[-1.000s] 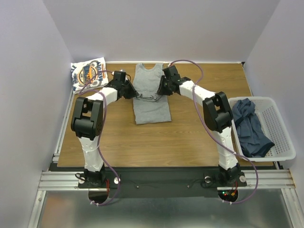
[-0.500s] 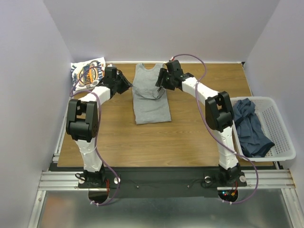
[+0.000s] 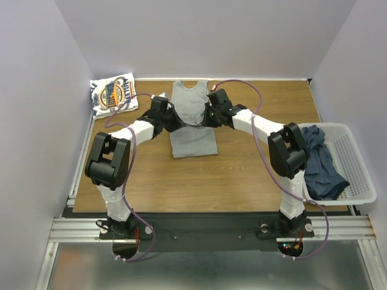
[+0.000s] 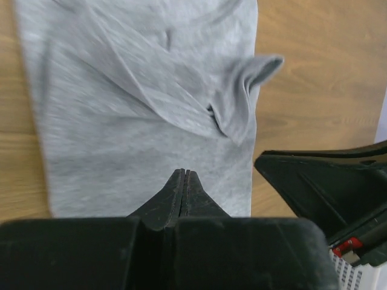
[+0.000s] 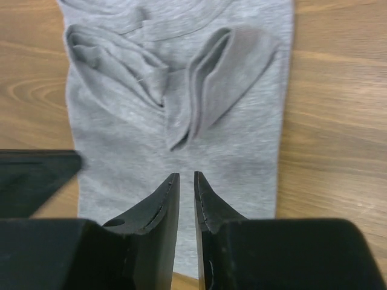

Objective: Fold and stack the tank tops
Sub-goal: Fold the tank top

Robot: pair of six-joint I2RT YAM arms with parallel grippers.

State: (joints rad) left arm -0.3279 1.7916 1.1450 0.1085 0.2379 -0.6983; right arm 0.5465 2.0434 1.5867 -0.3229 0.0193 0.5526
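A light grey tank top [image 3: 192,130] lies flat at the table's back centre, its straps laid out toward the back. My left gripper [image 3: 176,121] hovers over its left side, jaws shut and empty [image 4: 183,173]. My right gripper [image 3: 207,118] hovers over its right side, jaws a narrow gap apart with nothing between them [image 5: 187,176]. A folded white tank top with a blue-and-orange logo [image 3: 113,93] lies at the back left. Dark slate-blue tank tops [image 3: 317,160] lie crumpled in the basket.
A white mesh basket [image 3: 357,158] stands at the table's right edge. Purple cables loop above both arms. Each gripper's dark body shows at the edge of the other's wrist view [image 4: 326,181] [image 5: 30,178].
Both grippers were at the loose cloth across the grey top's middle. They have moved inward and nearer over its middle; the loose cloth now lies released.
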